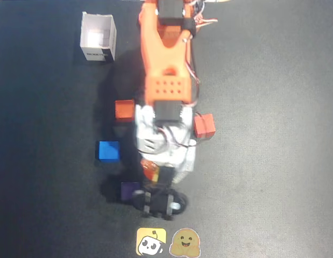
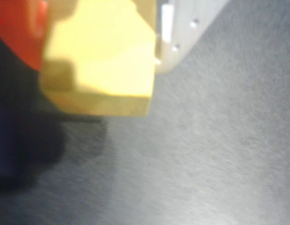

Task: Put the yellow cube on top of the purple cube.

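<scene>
The yellow cube [image 2: 105,61] fills the upper left of my wrist view, blurred and close, pinched between my jaws: an orange-red finger [image 2: 18,28] presses it from the left and a pale one [image 2: 182,28] backs it on the right, so my jaws are clamped on it and it is off the mat [image 2: 205,154], with a shadow beneath it. From overhead I can see only a bit of the yellow cube; my own wrist hides the rest, and my gripper [image 1: 155,174] hangs low in the picture. The purple cube [image 1: 129,191] sits just beside it, to the left in the overhead view, partly tucked under my arm's shadow; the dark mass at the left edge of the wrist view may be it, though I cannot be sure. So I judge the pick as done and the carry only just begun; what is left is to line the yellow cube squarely over the purple one, lower it until it rests, and let go. Further out on the mat lie a blue cube [image 1: 108,151], an orange cube [image 1: 124,109], a red cube [image 1: 204,126], a white box [image 1: 98,37] at the top left, and two stickers [image 1: 151,242] at the bottom edge
</scene>
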Robot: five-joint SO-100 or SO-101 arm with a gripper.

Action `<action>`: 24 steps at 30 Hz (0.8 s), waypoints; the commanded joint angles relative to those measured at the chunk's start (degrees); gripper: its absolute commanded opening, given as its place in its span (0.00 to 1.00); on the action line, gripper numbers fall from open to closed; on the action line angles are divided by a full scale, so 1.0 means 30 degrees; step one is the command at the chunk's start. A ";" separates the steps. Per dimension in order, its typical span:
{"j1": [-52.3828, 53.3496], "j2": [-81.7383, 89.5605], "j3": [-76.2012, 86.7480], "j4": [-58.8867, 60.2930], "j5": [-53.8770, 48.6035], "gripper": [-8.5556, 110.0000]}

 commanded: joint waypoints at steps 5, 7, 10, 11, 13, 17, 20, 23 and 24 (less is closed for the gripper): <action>0.2285 0.1553 -0.0996 0.1348 -0.0527 0.12; 0.2725 0.1553 -0.0996 0.1641 -0.0586 0.12; 0.3281 0.1494 -0.0938 0.1904 -0.0557 0.12; 0.3457 0.1494 -0.0850 0.1904 -0.0557 0.12; 0.3691 0.1523 -0.0645 0.2051 -0.0557 0.12; 0.3896 0.1729 -0.0410 0.2607 -0.0557 0.12; 0.3926 0.1904 -0.0410 0.3105 -0.0527 0.12; 0.4014 0.2139 -0.0498 0.2461 -0.2168 0.12; 0.4014 0.2197 -0.0557 0.2227 -0.2432 0.12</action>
